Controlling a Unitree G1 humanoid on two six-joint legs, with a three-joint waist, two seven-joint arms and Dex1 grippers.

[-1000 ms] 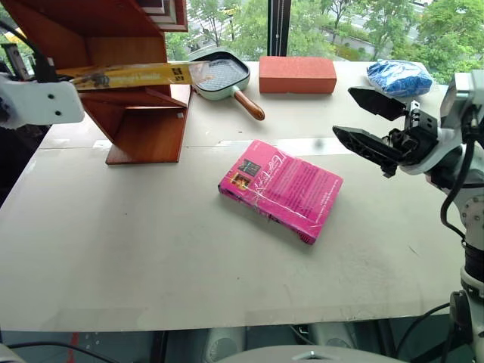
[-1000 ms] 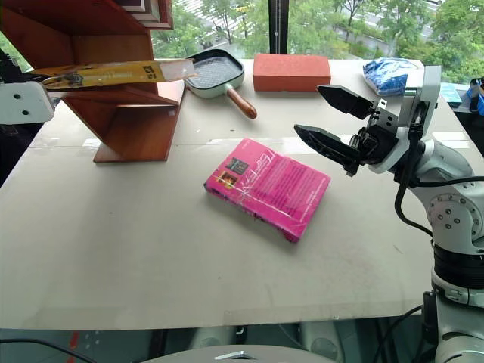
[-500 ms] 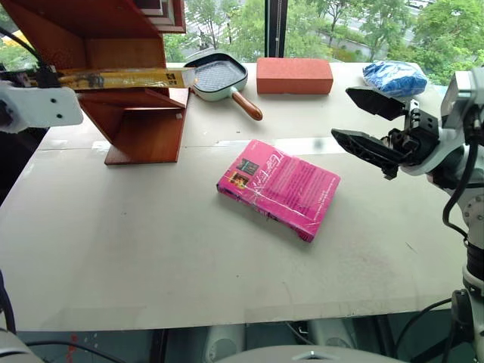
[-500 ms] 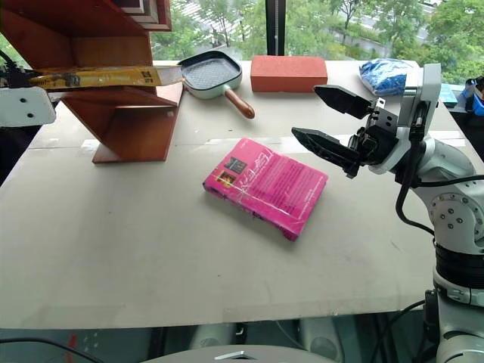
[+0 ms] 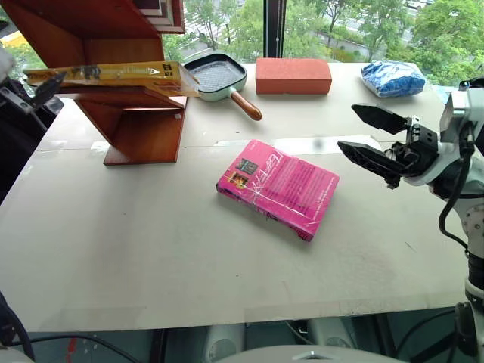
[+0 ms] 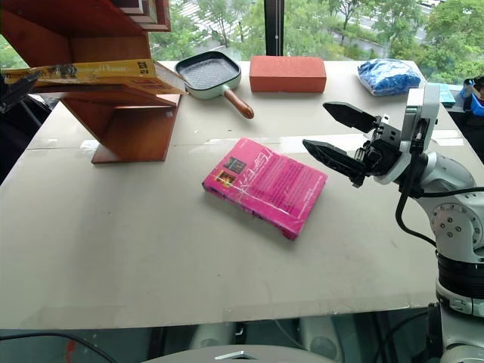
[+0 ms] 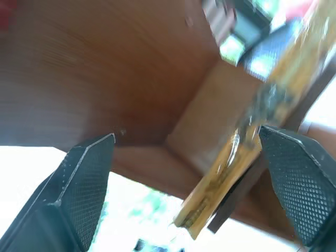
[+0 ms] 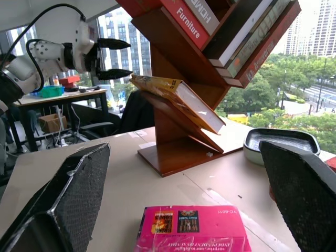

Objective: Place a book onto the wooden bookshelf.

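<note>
In the left eye view, the book (image 5: 113, 73), a thick yellow-orange paperback with a glossy cover and small dark pictures near one end, is seen lying flat on a slanted board of the wooden bookshelf (image 5: 144, 121), its ends overhanging the board on both sides. The left gripper (image 5: 34, 92) is seen just beside the book's outer end, apart from it, its fingers spread. The right gripper (image 5: 367, 134) is held wide apart and empty, well away from the bookshelf, beyond a pink book (image 5: 278, 187) on the table (image 5: 151, 257).

In the left wrist view, the book's yellow edge (image 7: 231, 178) is shown against the bookshelf's brown boards (image 7: 105, 79), between the parted fingers (image 7: 86, 184) without touching them.

In the right wrist view, the book (image 8: 181, 100) is shown resting tilted on the bookshelf (image 8: 178, 142), pale page block visible, the left gripper (image 8: 113, 59) open just beside it
</note>
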